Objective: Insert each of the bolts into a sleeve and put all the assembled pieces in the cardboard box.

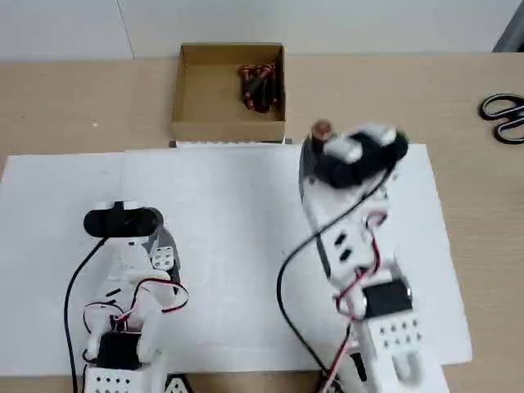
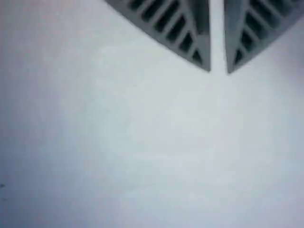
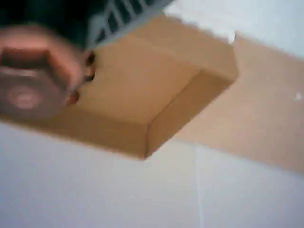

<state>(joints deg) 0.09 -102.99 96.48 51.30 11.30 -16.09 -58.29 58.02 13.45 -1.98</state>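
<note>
— If we start at the left side of the table, what is that arm's tool doing?

— The left gripper (image 2: 218, 70) hangs low over the large white paper sheet (image 1: 229, 246) that covers the middle of the light wooden table (image 1: 65, 98). Its grey ribbed fingers (image 2: 190, 38) are drawn nearly together. Just a thin strip of paper shows between the tips, and they pinch nothing.

— And moving along?

— The open brown cardboard box (image 1: 187, 90) sits on the bare wood, right at the sheet's far edge. Inside it, towards its right-hand wall, lies a small heap of copper-and-dark assembled pieces (image 1: 260, 86). They overlap too much for me to count them.

— Then the right arm?

— It lies stretched across the paper. The right gripper (image 1: 319, 143) is just beside the box's near right corner, outside the box. It is clamped on a coppery bolt-and-sleeve piece (image 3: 26, 90), whose round end points upward in the high view. From the wrist the piece is a blur close to the lens, probably with a six-sided head. The box corner lies beyond it.

— Anything further right?

— Black-handled scissors (image 1: 503, 117) lie on the bare wood at the table's right edge, well apart from the arms.
</note>
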